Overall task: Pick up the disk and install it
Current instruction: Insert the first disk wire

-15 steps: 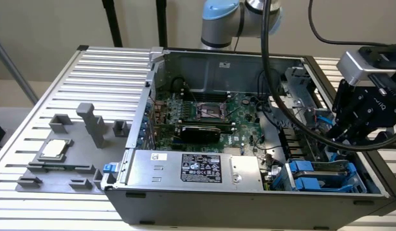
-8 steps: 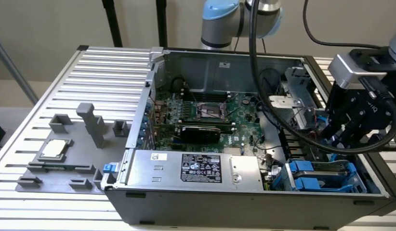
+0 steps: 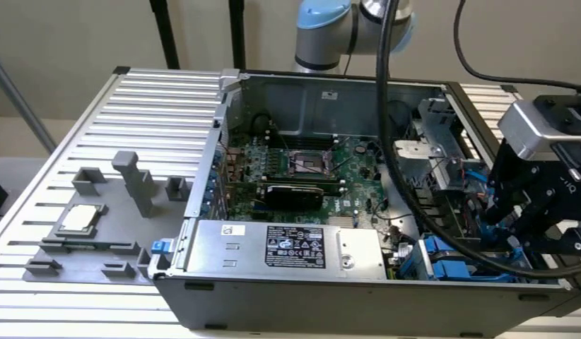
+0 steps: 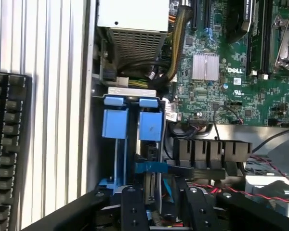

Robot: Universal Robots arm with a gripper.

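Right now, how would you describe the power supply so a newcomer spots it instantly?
Find the open computer case on the ribbed metal table. Inside, along the wall nearest the exterior camera, lies a long silver box, the power supply. It alone carries a black printed label on top, unlike the blue carriers towards the exterior view's right.

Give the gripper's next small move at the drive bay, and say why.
Probably a slow retreat up and away. The black gripper hangs over the metal drive bay with the silver-grey, blue-framed disk edge-on at it, beside a blue plastic carrier; whether the disk is seated cannot be told.
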